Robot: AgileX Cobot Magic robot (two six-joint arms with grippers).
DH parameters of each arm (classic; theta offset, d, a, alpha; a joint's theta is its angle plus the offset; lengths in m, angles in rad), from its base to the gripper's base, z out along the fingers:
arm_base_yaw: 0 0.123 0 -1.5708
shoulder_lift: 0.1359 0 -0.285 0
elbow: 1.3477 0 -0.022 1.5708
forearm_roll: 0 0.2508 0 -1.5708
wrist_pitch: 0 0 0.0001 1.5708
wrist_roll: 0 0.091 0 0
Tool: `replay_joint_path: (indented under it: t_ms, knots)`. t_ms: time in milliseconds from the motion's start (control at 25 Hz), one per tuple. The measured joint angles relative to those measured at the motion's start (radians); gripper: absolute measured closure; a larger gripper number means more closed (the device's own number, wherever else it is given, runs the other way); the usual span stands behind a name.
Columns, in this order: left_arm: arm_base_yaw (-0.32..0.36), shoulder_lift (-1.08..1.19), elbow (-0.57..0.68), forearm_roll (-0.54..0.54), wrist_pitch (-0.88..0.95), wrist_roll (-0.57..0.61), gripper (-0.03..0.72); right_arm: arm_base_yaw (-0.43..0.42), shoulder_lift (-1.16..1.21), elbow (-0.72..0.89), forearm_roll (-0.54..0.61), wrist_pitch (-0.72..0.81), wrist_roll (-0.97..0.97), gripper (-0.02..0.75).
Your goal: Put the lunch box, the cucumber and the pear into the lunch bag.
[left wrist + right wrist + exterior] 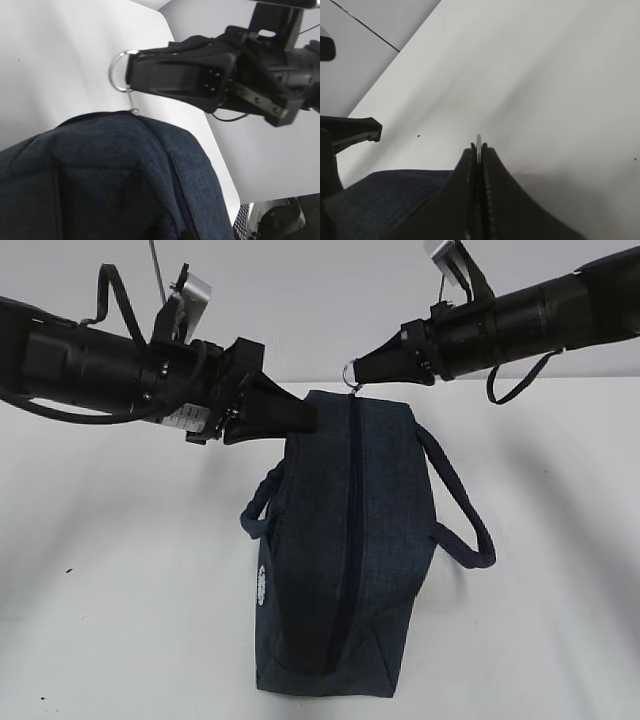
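Observation:
The dark navy lunch bag (375, 540) stands on the white table, its top zipper (350, 510) running toward me and looking closed. My right gripper (362, 368) is shut on the metal ring pull (352, 370) at the bag's far end. The ring also shows in the left wrist view (120, 72) and edge-on between the jaws in the right wrist view (478, 142). My left gripper (306, 418) is closed to a point on the bag's far left top corner. The bag fills the lower left of the left wrist view (100, 170). The lunch box, cucumber and pear are out of view.
The bag's two loop handles hang out to the right (470, 530) and the left (260, 502). The white table (120, 570) spreads around the bag. Its far edge meets a grey wall. Beyond the table edge a dark grid-patterned object (243, 220) shows.

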Motion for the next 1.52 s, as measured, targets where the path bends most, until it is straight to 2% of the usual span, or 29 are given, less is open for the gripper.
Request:
replay_joint_path:
  t_ms: [400,720,960,1160,1360,1440,1520]
  knots:
    - [0.001,0.001,-0.088,0.002,0.123,0.006,0.664,-0.031,0.089,-0.077,0.000,0.017,0.002,0.732]
    - [0.002,0.004,-0.116,0.016,0.122,0.007,0.664,-0.037,0.154,-0.102,0.013,0.027,0.022,0.732]
    - [0.002,0.004,-0.117,0.040,0.063,0.007,0.664,-0.037,0.161,-0.111,0.011,0.021,0.022,0.732]
    - [0.001,0.004,-0.117,0.069,-0.077,0.007,0.664,-0.041,0.168,-0.145,0.009,0.028,0.022,0.730]
    - [0.001,0.030,-0.118,0.060,-0.127,0.007,0.657,-0.041,0.168,-0.163,0.025,0.057,0.022,0.654]
    - [0.001,0.055,-0.119,0.044,-0.133,0.007,0.629,-0.041,0.168,-0.163,0.037,0.061,0.022,0.588]
    - [0.002,0.074,-0.127,0.028,-0.132,0.007,0.561,-0.041,0.168,-0.163,0.041,0.063,0.024,0.516]
